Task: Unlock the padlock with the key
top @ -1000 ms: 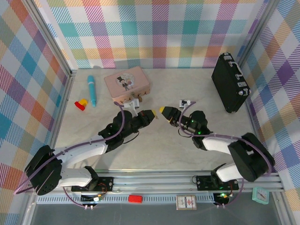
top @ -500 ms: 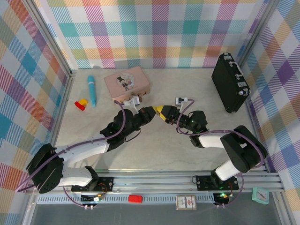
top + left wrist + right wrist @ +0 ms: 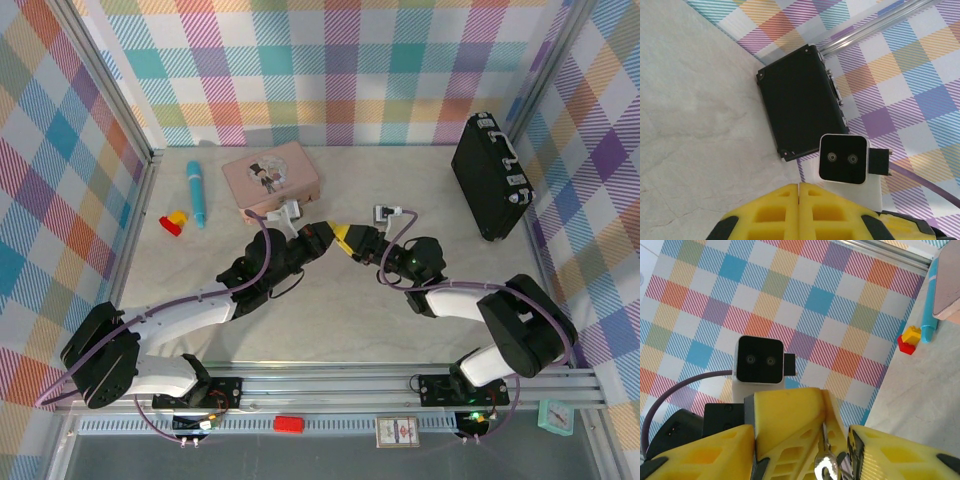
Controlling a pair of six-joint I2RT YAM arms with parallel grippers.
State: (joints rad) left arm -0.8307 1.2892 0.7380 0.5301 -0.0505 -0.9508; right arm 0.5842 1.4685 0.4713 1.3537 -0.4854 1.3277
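1. Left tool (image 3: 799, 197): the yellow fingers are pressed together with no gap at the seam. In the right wrist view a thin silver metal piece (image 3: 824, 460) stands along that seam at the fingertips, pinched there. Whether it is the key or part of the padlock cannot be told.
2. Right tool (image 3: 346, 238): the fingers (image 3: 700, 450) are spread, one on each side of the left tool's tips and the silver metal piece. Contact with either cannot be told.
3. The two tools meet tip to tip above the middle of the worktop (image 3: 330, 310).
4. Pink tin (image 3: 270, 176): just behind the left tool, lid closed, contents hidden. The lid carries a small printed figure; any lettering is too small to read.
5. Black case (image 3: 488, 178): far right, beside the checked wall, closed, with silver latches along its right edge. No label can be read.
6. Blue pen (image 3: 196, 194): left of the tin. A red and yellow block (image 3: 175, 222) lies just left of the pen.
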